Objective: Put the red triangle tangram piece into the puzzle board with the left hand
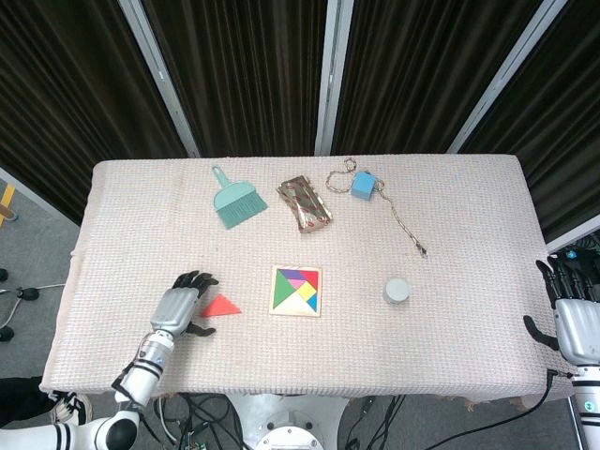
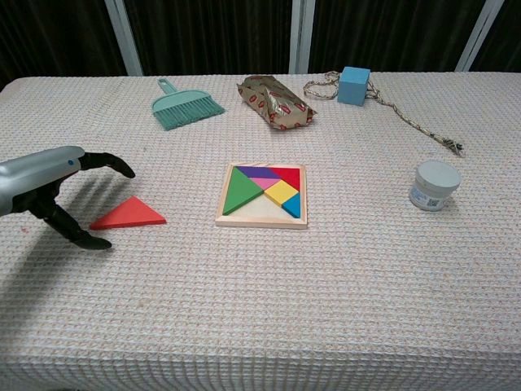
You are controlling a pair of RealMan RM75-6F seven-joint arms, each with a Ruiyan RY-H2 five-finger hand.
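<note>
Red triangle tangram piece (image 2: 129, 214) lies flat on the surface (image 2: 269, 301), well left of the puzzle board (image 2: 262, 195), not yet picked up. Left robot hand (image 2: 50, 189) hovers beside it, fingers spread, grasping nothing. Grasp, carry and placement into the board's bare lower slot all remain.

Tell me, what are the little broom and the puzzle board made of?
The little broom looks like plastic: one smooth teal colour all over, bristles included. The puzzle board looks like pale, unpainted wood at its rim, though it could be pressed board.
</note>
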